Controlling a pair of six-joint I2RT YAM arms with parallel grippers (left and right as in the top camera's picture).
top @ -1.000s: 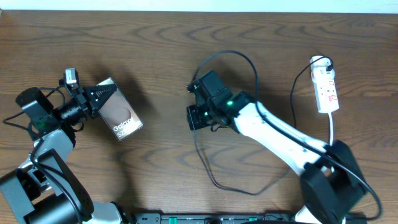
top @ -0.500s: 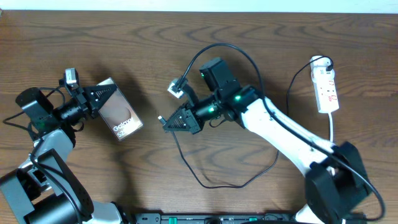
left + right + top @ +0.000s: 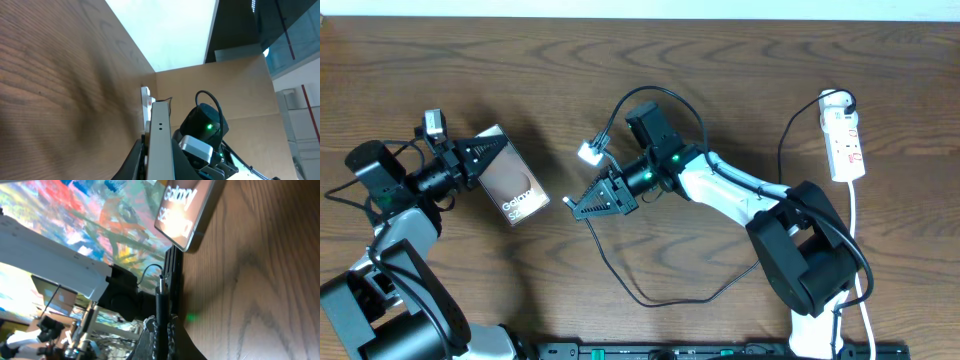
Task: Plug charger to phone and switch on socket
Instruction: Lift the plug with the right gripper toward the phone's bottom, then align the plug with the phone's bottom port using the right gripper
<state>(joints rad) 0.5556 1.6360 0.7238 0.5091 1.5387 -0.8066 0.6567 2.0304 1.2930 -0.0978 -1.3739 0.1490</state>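
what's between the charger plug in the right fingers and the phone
Nothing visible. The right gripper holds the charger plug aimed at the labelled end of the phone, which the left gripper holds. Only a short stretch of bare table lies between plug tip and phone.

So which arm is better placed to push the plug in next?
Right. The right tool grips the charger plug, tip aimed at the phone's labelled end; the left tool only holds the phone.

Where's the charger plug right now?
Overhead view, centre-left: the charger plug sits in the right gripper, just right of the phone, not yet touching it.
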